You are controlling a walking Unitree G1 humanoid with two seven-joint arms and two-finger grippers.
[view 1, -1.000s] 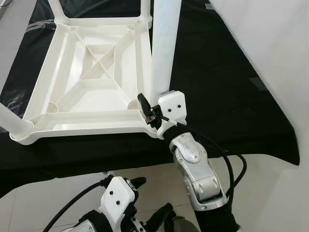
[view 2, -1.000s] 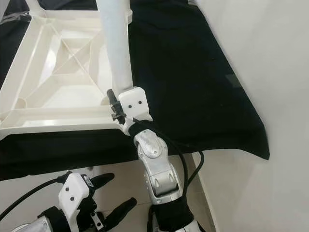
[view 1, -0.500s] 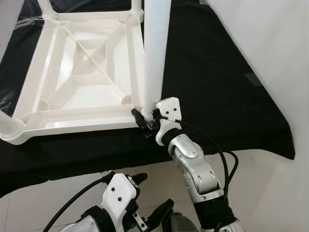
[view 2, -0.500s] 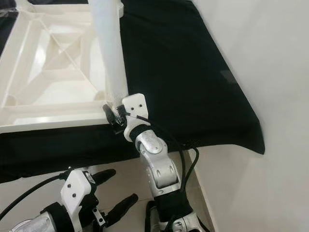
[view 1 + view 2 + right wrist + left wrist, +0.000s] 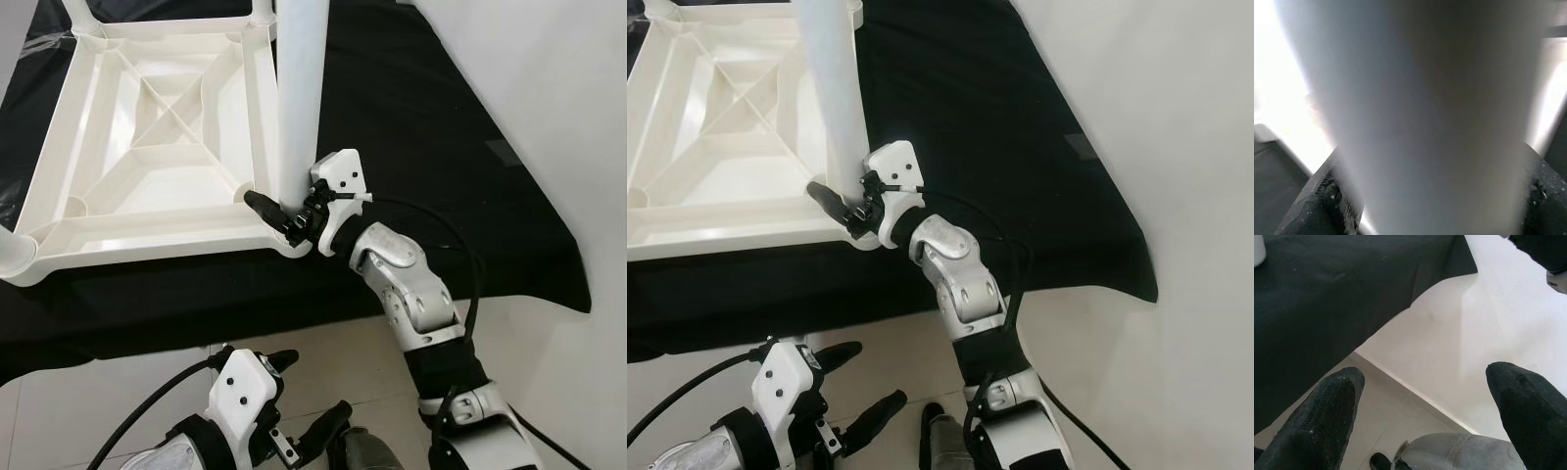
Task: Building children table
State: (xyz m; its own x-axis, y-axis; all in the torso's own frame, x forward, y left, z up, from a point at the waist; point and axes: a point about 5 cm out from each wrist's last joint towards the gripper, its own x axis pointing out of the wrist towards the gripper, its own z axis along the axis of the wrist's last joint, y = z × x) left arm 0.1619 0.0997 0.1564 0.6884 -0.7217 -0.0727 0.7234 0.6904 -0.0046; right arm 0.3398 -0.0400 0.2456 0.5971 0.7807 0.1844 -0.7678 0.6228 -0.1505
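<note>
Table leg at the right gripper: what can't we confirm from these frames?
- Seating of the table leg in the corner socket of the tabletop: eye views, right gripper covers the joint.
- Leg's upper end: cut off by the top edge of both eye views.
- Leg surface and right gripper's contact: right wrist view, too close and blurred; fingers show at either side.
- Left gripper: open, hangs idle below the black cloth.

surface: black cloth [image 5: 441, 127] over pale floor [image 5: 98, 392] | on cloth: upturned white table top [image 5: 147, 127]
</note>
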